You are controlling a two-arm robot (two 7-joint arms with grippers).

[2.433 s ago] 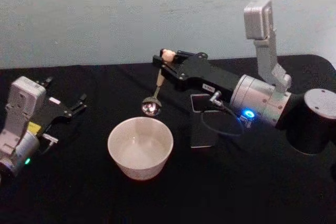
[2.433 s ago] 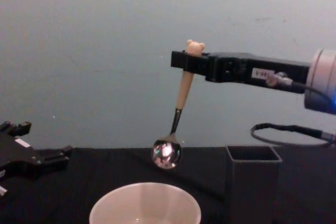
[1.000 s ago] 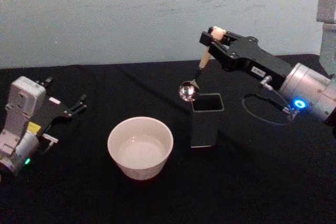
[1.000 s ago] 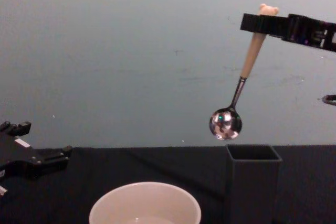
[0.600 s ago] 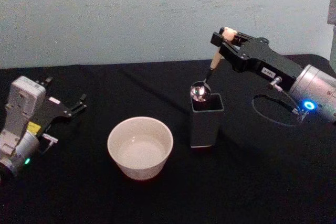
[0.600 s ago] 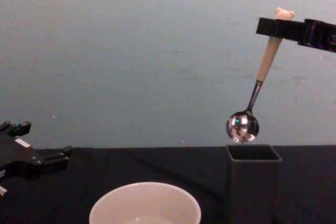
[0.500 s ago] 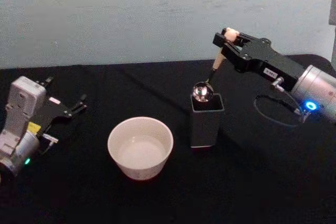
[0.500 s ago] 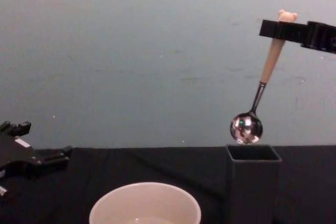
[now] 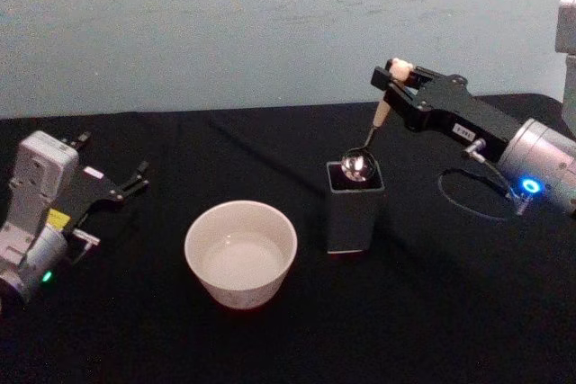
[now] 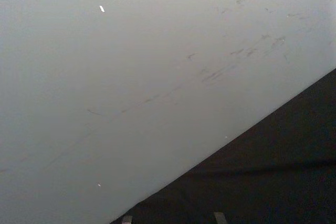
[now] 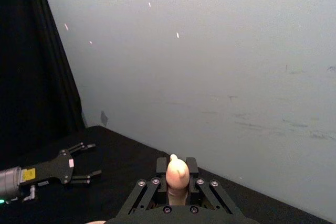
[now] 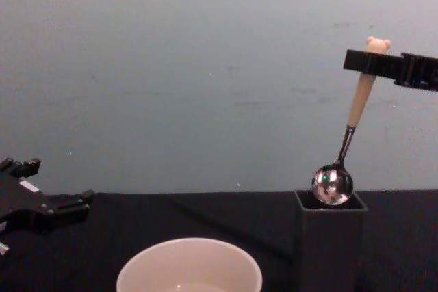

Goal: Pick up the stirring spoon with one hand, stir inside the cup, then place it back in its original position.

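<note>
The stirring spoon [image 12: 352, 131] is held nearly upright, bowl down, with its shiny bowl at the mouth of the dark grey square holder [image 9: 354, 209], just crossing the rim as seen in the chest view. The handle is clenched near the bear head by the right gripper [image 9: 396, 76], which is set at about 2 o'clock from the holder in the head view; a grip that high leaves the whole bowl and neck free to drop into the narrow opening. The slight tilt of the handle is judged to come from the angle of the gripper's reach.

The cup [image 9: 240, 253] stands at about 8 o'clock from the holder, apart from it, so the return step appears to be in hand, with the spoon not yet released.

The left gripper [image 9: 126, 185] is parked above the black table [image 9: 423, 312] at 9 o'clock from the cup, well apart, its fingers spread and grasping nothing.
</note>
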